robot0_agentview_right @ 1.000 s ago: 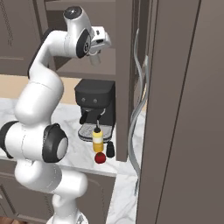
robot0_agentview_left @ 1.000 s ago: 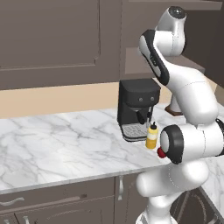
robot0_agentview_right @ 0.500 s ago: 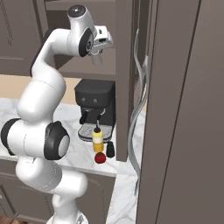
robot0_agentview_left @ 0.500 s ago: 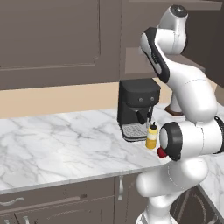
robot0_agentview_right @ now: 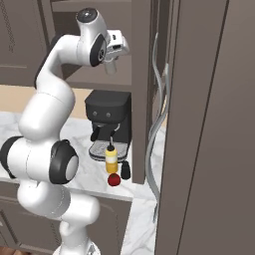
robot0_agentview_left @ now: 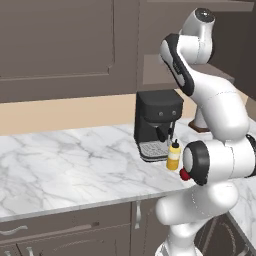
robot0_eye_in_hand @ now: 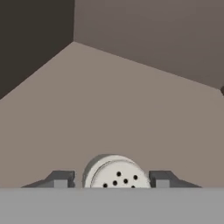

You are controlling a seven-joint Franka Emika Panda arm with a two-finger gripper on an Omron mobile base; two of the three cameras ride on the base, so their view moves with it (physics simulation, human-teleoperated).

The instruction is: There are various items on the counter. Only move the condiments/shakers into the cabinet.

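The white shaker (robot0_eye_in_hand: 116,171), with its holed top, stands on the brown shelf (robot0_eye_in_hand: 131,109) of the cabinet (robot0_agentview_right: 94,74). My gripper (robot0_eye_in_hand: 112,179) straddles it, open, with its fingertips (robot0_eye_in_hand: 63,178) slightly off the shaker's sides. The hand is seen up inside the cabinet, gripper (robot0_agentview_right: 110,64) pointing down. The yellow squeeze bottle (robot0_agentview_right: 111,160) (robot0_agentview_left: 173,155) stands on the counter (robot0_agentview_left: 65,165) in front of the coffee machine. A small dark bottle (robot0_agentview_right: 126,170) stands just right of it.
A black coffee machine (robot0_agentview_left: 157,122) (robot0_agentview_right: 109,122) sits under the cabinet. A red fruit (robot0_agentview_right: 114,180) (robot0_agentview_left: 184,174) lies near the counter's front edge. The open cabinet door (robot0_agentview_right: 199,124), with its curved handle (robot0_agentview_right: 154,124), stands at the right.
The jaws have parted from the shaker, which now stands on the shelf. The arm has barely moved.
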